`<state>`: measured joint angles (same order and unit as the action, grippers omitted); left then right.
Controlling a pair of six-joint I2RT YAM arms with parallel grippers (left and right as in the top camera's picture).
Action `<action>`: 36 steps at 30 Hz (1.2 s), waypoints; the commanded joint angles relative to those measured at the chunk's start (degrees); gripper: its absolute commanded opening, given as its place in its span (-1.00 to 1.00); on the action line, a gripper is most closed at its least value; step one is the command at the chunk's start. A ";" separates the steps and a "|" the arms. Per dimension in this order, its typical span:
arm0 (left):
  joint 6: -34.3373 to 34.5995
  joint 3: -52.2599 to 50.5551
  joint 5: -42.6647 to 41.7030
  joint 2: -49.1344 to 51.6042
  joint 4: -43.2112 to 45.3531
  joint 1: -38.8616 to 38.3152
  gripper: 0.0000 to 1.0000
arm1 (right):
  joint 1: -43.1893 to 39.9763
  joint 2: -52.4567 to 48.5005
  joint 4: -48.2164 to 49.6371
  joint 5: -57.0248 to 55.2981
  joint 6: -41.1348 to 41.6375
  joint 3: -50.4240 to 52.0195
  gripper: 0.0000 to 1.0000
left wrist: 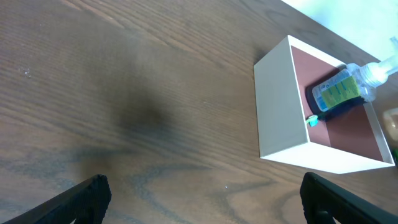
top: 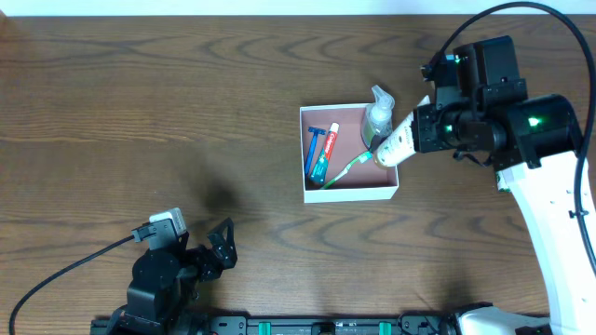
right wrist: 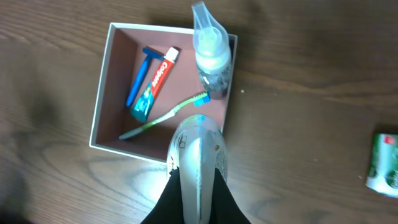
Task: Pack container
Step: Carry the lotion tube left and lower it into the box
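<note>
The container [top: 349, 193] is a square white-walled box with a pinkish-brown inside, right of the table's centre. In it lie a blue razor [top: 312, 149], a toothpaste tube [top: 324, 154], a green toothbrush [top: 346, 168] and a clear spray bottle [top: 378, 117]. My right gripper [top: 417, 130] is shut on a white tube [top: 397, 141] and holds it above the container's right edge; the right wrist view shows this tube [right wrist: 198, 158] over the near wall [right wrist: 127, 149]. My left gripper [left wrist: 199, 199] is open and empty near the front left, the container [left wrist: 283, 106] to its right.
A small white and green item [right wrist: 384, 163] lies on the wood at the right of the right wrist view. The table top is dark brown wood [top: 140, 121].
</note>
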<state>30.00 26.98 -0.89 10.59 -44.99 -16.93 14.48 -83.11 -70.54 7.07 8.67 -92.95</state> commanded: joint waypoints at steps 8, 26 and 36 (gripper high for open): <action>-0.13 0.24 0.26 -0.24 0.02 0.26 0.96 | 2.99 -4.02 2.03 1.90 0.72 0.98 -0.97; -0.13 0.24 0.26 -0.24 0.02 0.26 0.96 | 5.84 -7.89 0.96 -5.57 0.72 0.98 -0.97; -0.13 0.24 0.26 -0.24 0.02 0.24 0.96 | 5.86 -13.09 1.01 -5.57 0.72 0.98 -0.97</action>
<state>30.00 26.98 -0.91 10.61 -44.97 -16.93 19.49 -95.35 -69.76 1.76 8.73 -91.64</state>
